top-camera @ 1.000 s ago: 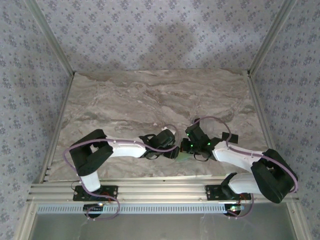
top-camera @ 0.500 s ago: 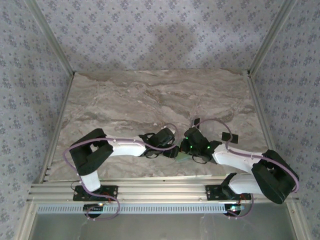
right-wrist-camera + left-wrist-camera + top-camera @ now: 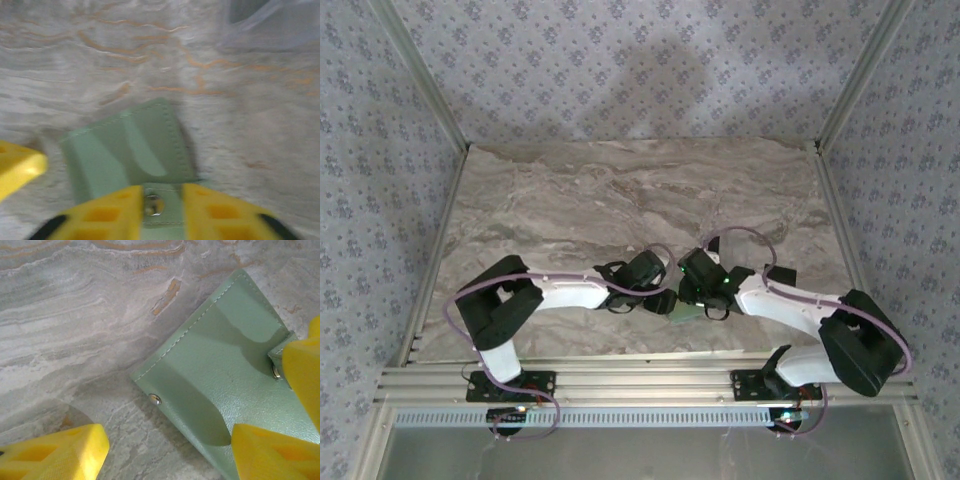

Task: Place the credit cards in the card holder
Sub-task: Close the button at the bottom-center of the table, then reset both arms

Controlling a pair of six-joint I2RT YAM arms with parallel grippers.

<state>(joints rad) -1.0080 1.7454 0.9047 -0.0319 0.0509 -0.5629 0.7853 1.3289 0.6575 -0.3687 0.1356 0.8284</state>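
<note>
Plainly, one card holder (image 3: 215, 375) (pale green): left pincer (image 3: 167, 440) wide, right pincer (image 3: 162, 200) narrow astride its tab (image 3: 278, 352).

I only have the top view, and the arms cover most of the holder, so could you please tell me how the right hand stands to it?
Observer: The right hand has its fingers apart, with the snap strap of the holder between them.
Operator: Thank you, and the left hand?
Observer: It is wide open, one finger over the holder's edge, the other over bare table.
</note>
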